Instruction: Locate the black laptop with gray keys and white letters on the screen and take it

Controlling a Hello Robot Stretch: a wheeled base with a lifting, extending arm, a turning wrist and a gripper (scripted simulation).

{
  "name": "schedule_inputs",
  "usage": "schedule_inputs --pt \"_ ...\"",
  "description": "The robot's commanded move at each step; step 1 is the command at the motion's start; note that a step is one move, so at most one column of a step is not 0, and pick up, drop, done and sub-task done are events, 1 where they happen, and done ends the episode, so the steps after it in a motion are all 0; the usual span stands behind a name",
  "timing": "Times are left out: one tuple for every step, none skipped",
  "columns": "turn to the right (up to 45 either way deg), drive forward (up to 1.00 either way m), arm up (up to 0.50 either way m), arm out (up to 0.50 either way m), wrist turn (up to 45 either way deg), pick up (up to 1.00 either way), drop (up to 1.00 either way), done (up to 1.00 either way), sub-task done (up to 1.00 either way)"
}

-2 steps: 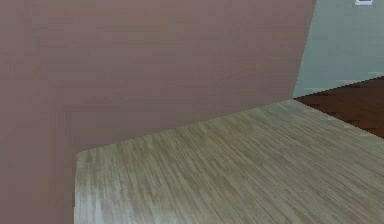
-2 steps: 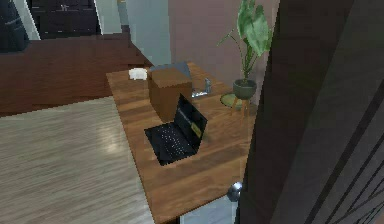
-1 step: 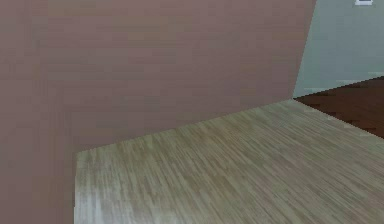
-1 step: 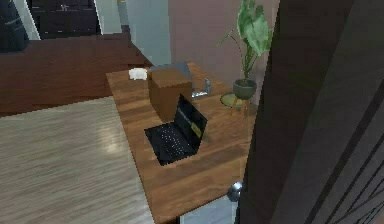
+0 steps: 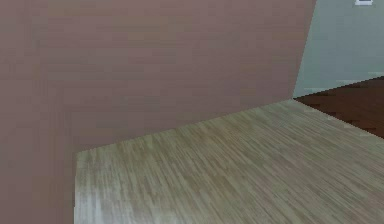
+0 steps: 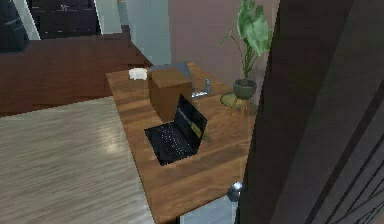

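A black laptop (image 6: pixel 178 135) stands open on a long wooden desk (image 6: pixel 215 165) in the arm side view, a little left of the middle. Its keyboard faces the picture's left and its dark screen, with small light marks on it, rises on the right. A brown box (image 6: pixel 165 92) stands just behind it on the same desk.
Farther back on the desk are a white thing (image 6: pixel 138 73), a grey flat thing (image 6: pixel 175 68), a glass thing (image 6: pixel 200 87) and a potted plant (image 6: pixel 248 45). A tall dark panel (image 6: pixel 320 110) covers the arm side view's right. A pinkish wall (image 5: pixel 150 60) stands close ahead over pale wood floor (image 5: pixel 230 170).
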Motion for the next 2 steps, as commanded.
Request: schedule_inputs --pt "0.0 0.00 0.00 0.50 0.0 0.00 0.00 0.00 0.00" --pt "0.0 0.00 0.00 0.00 45.0 0.00 0.00 0.00 0.00"
